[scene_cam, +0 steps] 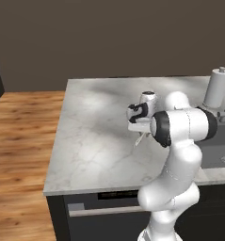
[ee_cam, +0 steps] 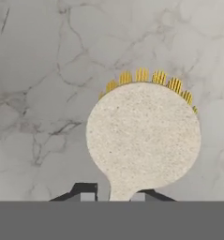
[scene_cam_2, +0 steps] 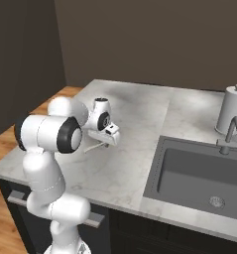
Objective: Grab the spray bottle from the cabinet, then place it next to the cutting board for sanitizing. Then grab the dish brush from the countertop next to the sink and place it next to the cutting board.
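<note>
The dish brush (ee_cam: 144, 136) lies under my hand, a round cream head edged with yellow bristles over the marbled countertop (ee_cam: 33, 70). Its thin handle runs down between my two fingertips. My gripper (ee_cam: 114, 194) is open around that handle. From the base views, the gripper (scene_cam: 141, 134) (scene_cam_2: 101, 141) points down just above the countertop (scene_cam: 95, 141) (scene_cam_2: 135, 114), and the pale brush (scene_cam: 139, 139) (scene_cam_2: 91, 148) pokes out beneath it. The sink (scene_cam_2: 199, 178) is to the right of the hand. The spray bottle and cutting board are out of view.
A white paper-towel roll (scene_cam: 217, 87) (scene_cam_2: 232, 109) stands at the back right beside the silver faucet (scene_cam_2: 231, 131). The counter's left edge drops to a wooden floor (scene_cam: 20, 141). Dark cabinet fronts with a silver handle (scene_cam: 104, 211) run below.
</note>
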